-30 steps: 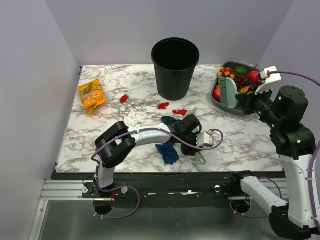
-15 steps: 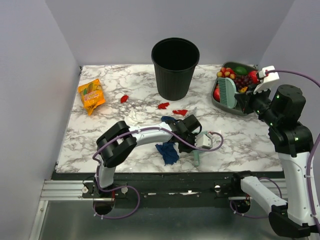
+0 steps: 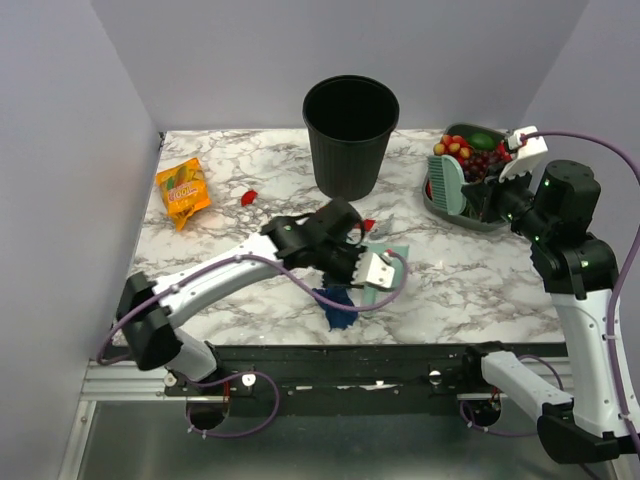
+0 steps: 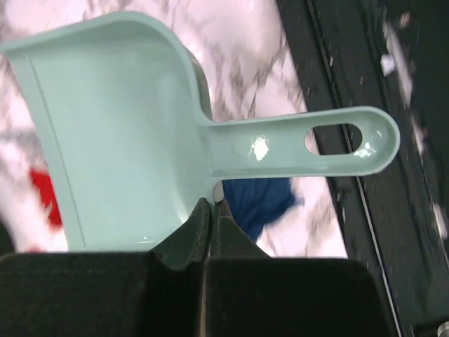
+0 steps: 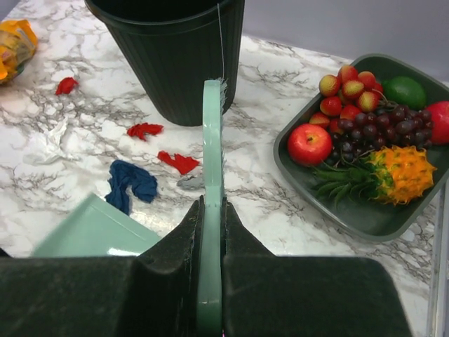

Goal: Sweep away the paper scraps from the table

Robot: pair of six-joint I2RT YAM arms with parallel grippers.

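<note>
Paper scraps [image 5: 144, 130] lay scattered on the table [image 3: 480, 270], most of them in front of the black bin [image 3: 350, 135] and one farther left, near the orange snack packet [image 3: 183, 190]; none was in the dustpan [image 4: 119, 133]. You had the left gripper [image 4: 212, 210] clamped tight on the dustpan's side wall, just beside where the handle starts, so the open mouth faced the red bits while the handle ran over the blue cloth [image 4: 256, 200]. Whether the pan touched the marble I could not tell. That grip on the rim looked thin to me, and the pan might twist if something pushed against it. Your right gripper [image 5: 210, 232] was closed on the brush [image 5: 212, 140], its far end pointing toward the bin, raised beside the fruit tray [image 5: 351, 225] and well apart from the scraps. I judged that sweeping had not begun
</note>
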